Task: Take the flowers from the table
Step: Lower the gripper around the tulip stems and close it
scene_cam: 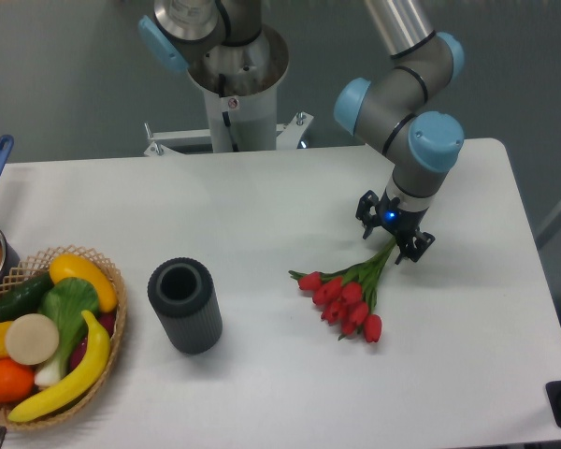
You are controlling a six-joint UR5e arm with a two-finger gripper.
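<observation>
Camera: one flowers [348, 294] bunch, one tool [394, 233].

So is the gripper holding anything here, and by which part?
It cannot be told: the gripper straddles the stem end of the flowers, which lie on the table.

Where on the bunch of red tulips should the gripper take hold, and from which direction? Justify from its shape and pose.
Probably the bound stems at the upper-right end of the flowers, from above, where the gripper hovers: they are thin and firm, while the blooms fan out loosely.
</observation>
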